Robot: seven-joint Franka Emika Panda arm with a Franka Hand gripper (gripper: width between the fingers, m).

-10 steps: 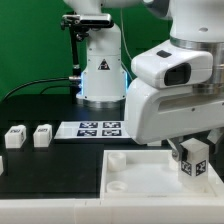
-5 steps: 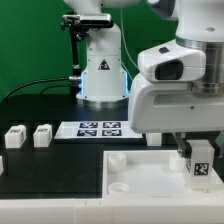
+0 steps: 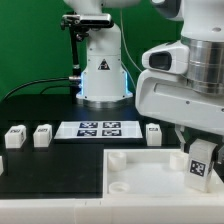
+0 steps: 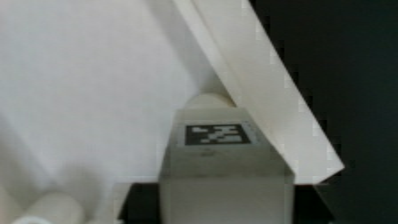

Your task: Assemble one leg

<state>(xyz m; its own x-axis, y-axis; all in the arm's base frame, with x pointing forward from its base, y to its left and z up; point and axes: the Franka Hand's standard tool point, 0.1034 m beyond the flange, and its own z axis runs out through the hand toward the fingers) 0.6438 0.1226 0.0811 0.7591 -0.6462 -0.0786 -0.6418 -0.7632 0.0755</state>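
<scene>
My gripper is shut on a leg, a small white block with a black-and-white tag facing the camera. It holds the leg upright over the right end of the large flat white board, near a corner socket. In the wrist view the held leg shows its tag between my dark fingers, with the white board under it and the board's raised edge running beside it. Whether the leg touches the board cannot be told.
Two loose legs stand at the exterior view's left, and a third stands behind the board. The marker board lies in front of the arm's base. The black table lies left of the board.
My gripper has moved toward the exterior view's right and turned with the leg in it. The arm no longer hides the third loose leg behind the board.
</scene>
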